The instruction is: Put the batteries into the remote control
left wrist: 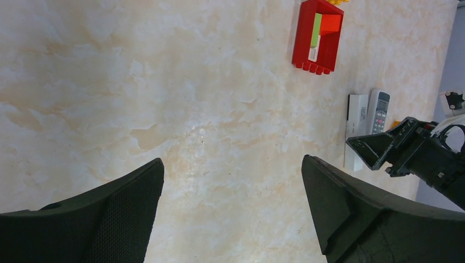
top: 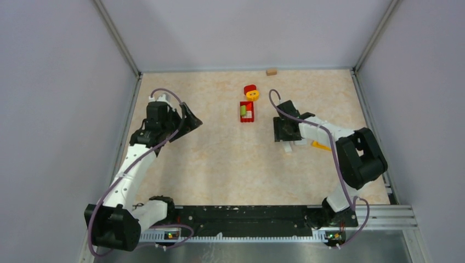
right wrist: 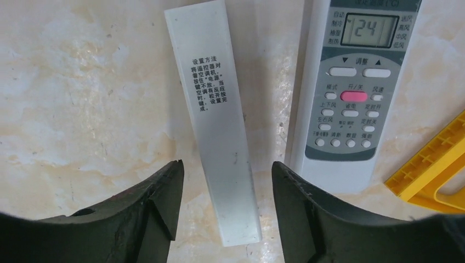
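The top view looks steeply down from above and behind the arm bases [top: 159,209] at its lower edge, taking in the whole bench [top: 219,159]. The left wrist view looks down from well above it, the left claw [left wrist: 231,164] at its lower edge. Its red box [left wrist: 318,38], upper right, shows in the top view too. The right wrist view sits close over the remote [right wrist: 351,93], also seen small at the left wrist view's right edge.

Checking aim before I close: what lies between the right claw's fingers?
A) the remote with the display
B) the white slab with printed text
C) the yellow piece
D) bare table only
B: in the right wrist view the white slab lies between the open right claw's fingers, with the remote beside it, outside the gap.
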`<state>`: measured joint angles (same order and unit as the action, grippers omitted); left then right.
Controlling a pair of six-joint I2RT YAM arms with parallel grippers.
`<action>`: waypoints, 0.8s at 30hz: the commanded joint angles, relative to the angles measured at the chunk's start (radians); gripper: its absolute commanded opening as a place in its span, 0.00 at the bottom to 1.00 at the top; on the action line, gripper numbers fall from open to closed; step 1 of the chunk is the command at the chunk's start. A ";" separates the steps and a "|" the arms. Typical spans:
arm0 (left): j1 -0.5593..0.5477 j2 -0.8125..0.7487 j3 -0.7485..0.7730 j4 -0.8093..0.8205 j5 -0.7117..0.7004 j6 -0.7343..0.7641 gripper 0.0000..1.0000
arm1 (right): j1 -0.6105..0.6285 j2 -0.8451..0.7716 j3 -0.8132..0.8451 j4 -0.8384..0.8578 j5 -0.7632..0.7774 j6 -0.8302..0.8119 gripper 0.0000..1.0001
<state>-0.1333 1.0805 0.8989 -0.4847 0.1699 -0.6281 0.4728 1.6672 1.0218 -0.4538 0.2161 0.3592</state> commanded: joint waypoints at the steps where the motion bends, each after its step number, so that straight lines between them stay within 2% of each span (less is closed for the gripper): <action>1: 0.004 -0.042 0.066 -0.022 0.028 0.045 0.99 | -0.005 -0.087 0.048 0.016 -0.003 0.042 0.67; 3: 0.004 -0.071 0.074 -0.031 0.007 0.063 0.99 | -0.006 -0.155 0.060 -0.001 0.007 0.043 0.73; 8: 0.004 -0.161 0.116 -0.092 -0.105 0.109 0.99 | -0.005 -0.375 0.044 -0.053 0.112 0.045 0.76; 13: 0.004 -0.294 0.130 -0.122 -0.256 0.154 0.99 | -0.006 -0.707 -0.016 -0.113 0.291 0.067 0.78; 16: 0.004 -0.385 0.150 -0.140 -0.327 0.184 0.99 | -0.006 -0.888 -0.019 -0.167 0.410 0.062 0.83; 18: 0.004 -0.450 0.178 -0.167 -0.434 0.194 0.99 | -0.006 -0.999 -0.014 -0.193 0.473 0.038 0.92; 19: 0.004 -0.477 0.192 -0.177 -0.477 0.202 0.99 | -0.006 -1.054 -0.009 -0.199 0.506 0.028 0.93; 24: 0.004 -0.610 0.228 -0.186 -0.573 0.238 0.99 | -0.005 -1.244 0.040 -0.224 0.627 -0.023 0.94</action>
<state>-0.1333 0.5522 1.0824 -0.6659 -0.2714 -0.4412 0.4725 0.5072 1.0172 -0.6209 0.6868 0.3882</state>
